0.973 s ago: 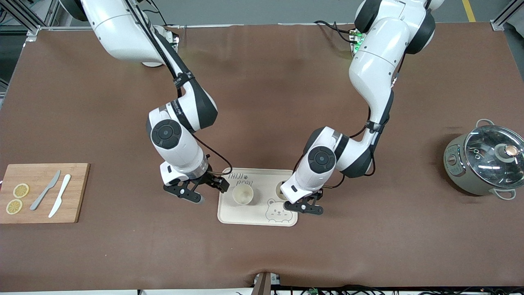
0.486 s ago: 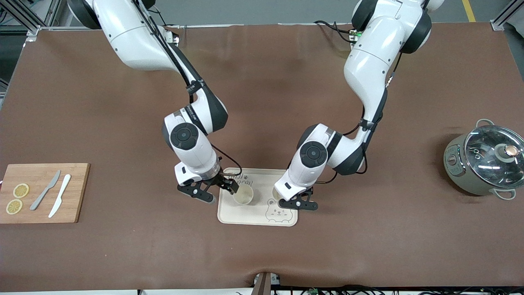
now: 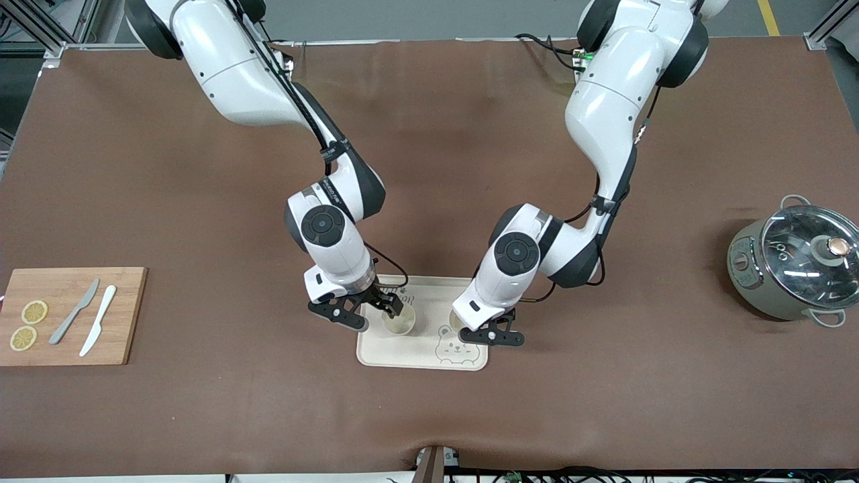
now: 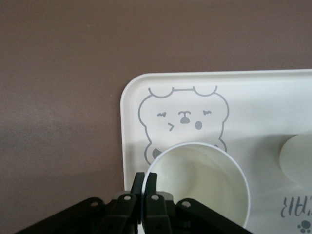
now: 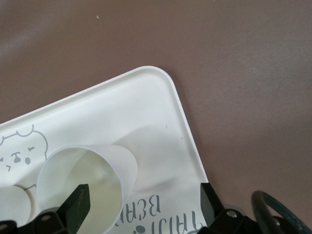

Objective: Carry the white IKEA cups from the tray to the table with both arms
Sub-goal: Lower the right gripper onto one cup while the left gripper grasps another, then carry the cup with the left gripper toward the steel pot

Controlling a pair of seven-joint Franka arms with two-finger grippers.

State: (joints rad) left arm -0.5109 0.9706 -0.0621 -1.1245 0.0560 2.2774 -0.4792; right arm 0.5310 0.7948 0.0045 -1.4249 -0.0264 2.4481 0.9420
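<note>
Cups are seen standing on the bear tray (image 3: 376, 353), which lies on the brown bench (image 3: 201, 201) near the front camera, between the two arms.

One white cup (image 3: 400, 321) stands at the tray end toward the right arm. The right gripper (image 3: 368, 312) is down low at this cup. Its jaws are spread wide. In the right wrist view, one finger (image 5: 78, 202) is seen in front of the cup's (image 5: 87, 183) mouth and the other finger (image 5: 210, 198) well apart from it over bare tray (image 5: 146, 102), with the cup's wall between them. The cup is not squeezed; a gap is seen beside it.

The other white cup (image 3: 458, 320) stands at the tray end toward the left arm, just beside the bear drawing (image 3: 453, 349). It is mostly hidden by the arm in the front view. The left gripper (image 3: 495, 334) is down at this cup. In the left wrist view its jaws are pressed together on the cup's (image 4: 204, 180) thin rim, with one finger (image 4: 138, 187) outside the wall and one inside. The first cup's edge (image 4: 297, 158) is seen nearby on the tray (image 4: 129, 146).

A wooden board (image 3: 124, 315) with two knives (image 3: 87, 318) and lemon slices (image 3: 28, 325) is seen at the right arm's end of the bench. A pot with a glass lid (image 3: 795, 261) is seen at the left arm's end.
</note>
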